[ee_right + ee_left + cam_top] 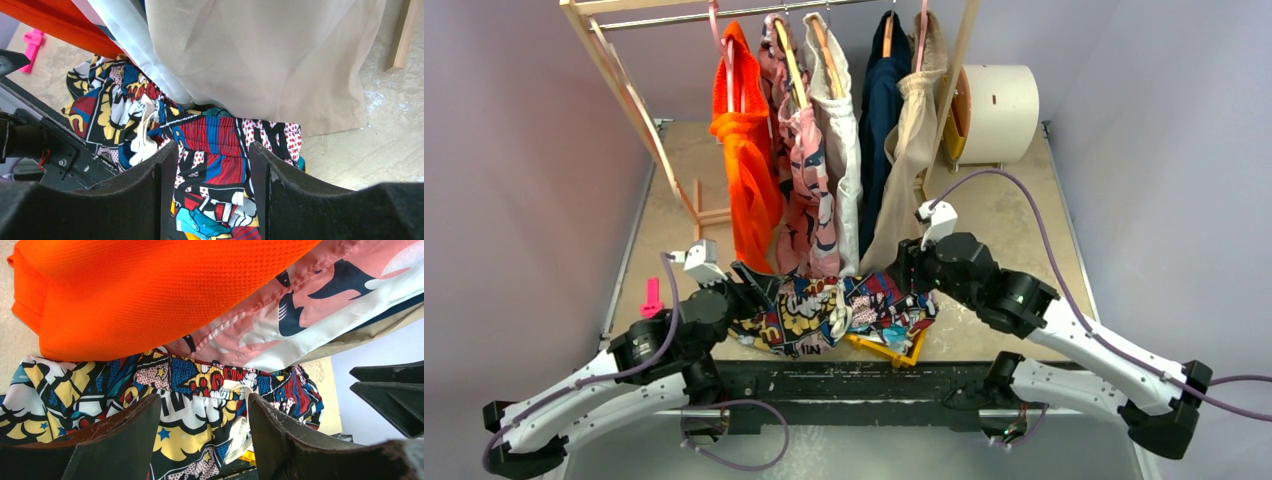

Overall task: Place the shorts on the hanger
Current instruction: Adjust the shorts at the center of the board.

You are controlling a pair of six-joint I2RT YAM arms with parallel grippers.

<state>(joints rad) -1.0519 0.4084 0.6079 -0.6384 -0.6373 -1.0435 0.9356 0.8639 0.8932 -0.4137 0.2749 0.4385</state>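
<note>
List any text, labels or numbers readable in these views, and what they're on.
No whole word can be read in any view.
Shorts: bold black comic lettering in the print, cut off by folds, not readable.
Pink garment: dark shapes only, no text.
Cream roll at the back: small dark marks, too small to read.

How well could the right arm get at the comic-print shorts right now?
Probably yes: its tool hangs just over the shorts, jaws apart, with nothing between them.
</note>
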